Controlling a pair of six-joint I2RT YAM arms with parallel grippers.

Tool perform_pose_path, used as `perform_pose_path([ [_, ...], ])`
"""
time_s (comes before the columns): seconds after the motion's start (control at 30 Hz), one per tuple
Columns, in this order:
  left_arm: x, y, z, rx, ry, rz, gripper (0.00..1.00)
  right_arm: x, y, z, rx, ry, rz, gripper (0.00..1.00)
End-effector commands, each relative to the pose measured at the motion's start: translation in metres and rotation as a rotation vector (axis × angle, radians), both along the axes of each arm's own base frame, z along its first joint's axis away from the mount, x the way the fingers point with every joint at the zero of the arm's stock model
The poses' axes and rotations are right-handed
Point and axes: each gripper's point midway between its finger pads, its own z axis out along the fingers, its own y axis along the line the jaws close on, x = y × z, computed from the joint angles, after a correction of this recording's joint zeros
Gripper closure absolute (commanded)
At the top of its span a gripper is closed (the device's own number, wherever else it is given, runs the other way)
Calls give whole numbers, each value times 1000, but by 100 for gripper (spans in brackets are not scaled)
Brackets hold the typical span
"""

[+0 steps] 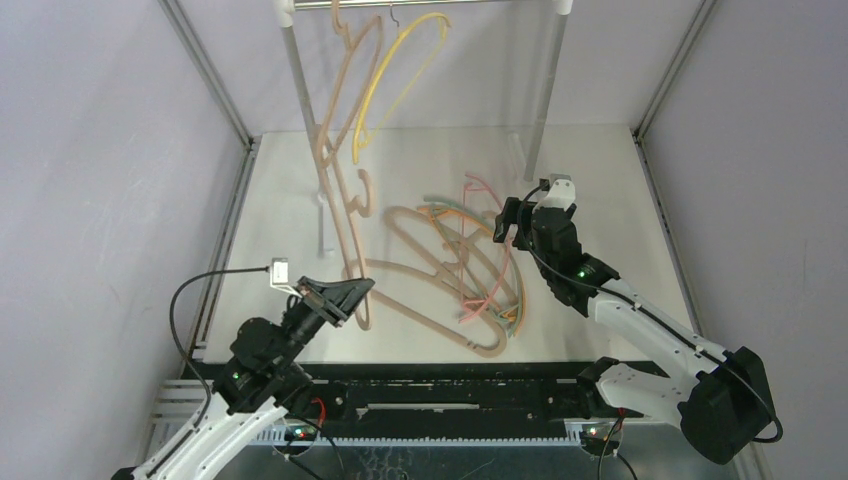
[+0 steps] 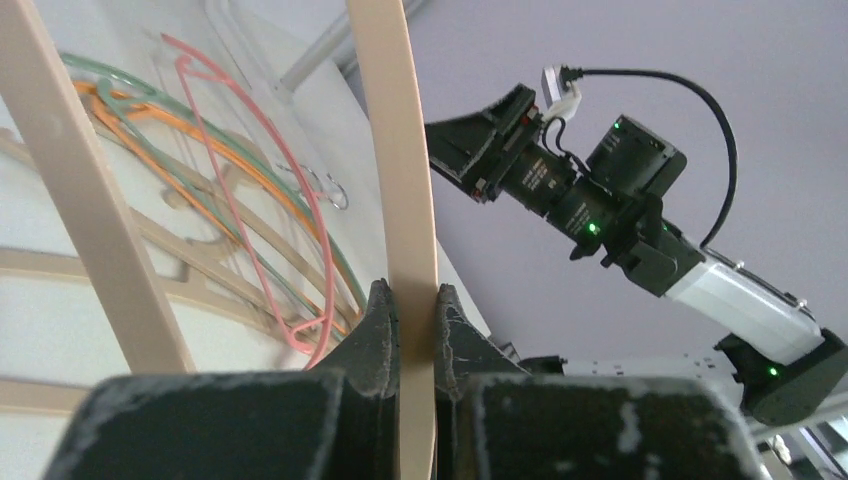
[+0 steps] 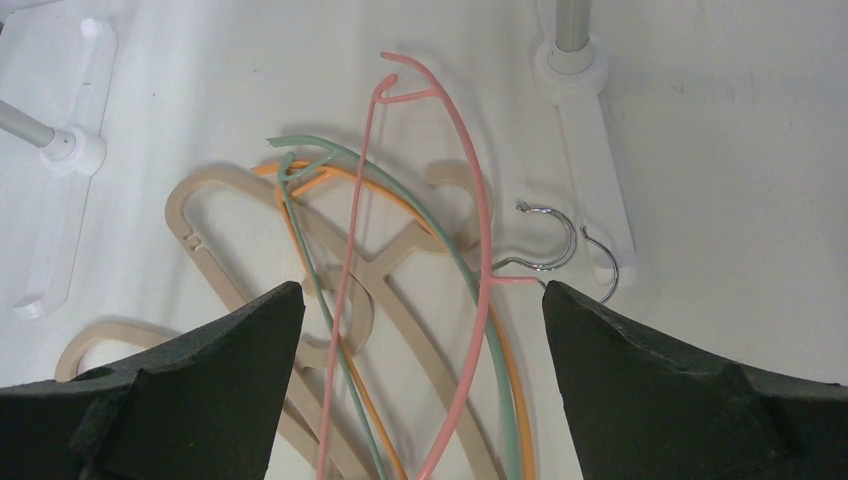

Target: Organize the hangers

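My left gripper (image 2: 410,296) is shut on the bar of a thick beige hanger (image 2: 392,150). In the top view it (image 1: 360,290) holds that hanger (image 1: 345,210) upright in front of the rail's left post. A yellow hanger (image 1: 400,70) and another beige one (image 1: 352,70) hang on the rail. A pile of beige (image 1: 430,300), pink (image 1: 478,300), green and orange hangers lies mid-table. My right gripper (image 3: 420,300) is open and empty well above the pile's right edge, over the pink hanger (image 3: 482,240), green hanger (image 3: 340,155), orange hanger (image 3: 312,184) and a beige one (image 3: 400,255).
The white-and-metal rail frame (image 1: 290,60) stands at the back, with its white feet (image 3: 590,170) on the table beside the pile. Two metal hooks (image 3: 560,245) lie next to the right foot. Grey walls close in both sides.
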Motion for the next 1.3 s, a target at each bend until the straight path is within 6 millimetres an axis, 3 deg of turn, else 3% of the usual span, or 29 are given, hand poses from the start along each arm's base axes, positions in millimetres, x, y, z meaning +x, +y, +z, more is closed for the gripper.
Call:
perform_pose_path([
  [0.0,3,23,5,23,-26,103,100,1,0,4,6,-22,-7,3],
  [0.17,-7,26,5,38,-24,78,100,1,5,5,21,-25,4,3],
  [0.43,-25,13,6,52,-64,-45,100,-2,9,9,21,-37,12,3],
  [0.8,-51,-1,62,-131,-205,-200,100,-7,5,21,24,-61,5,3],
  [1.27,-47,-21,119,-207,-240,-282,100,-11,-2,34,14,-86,-10,3],
])
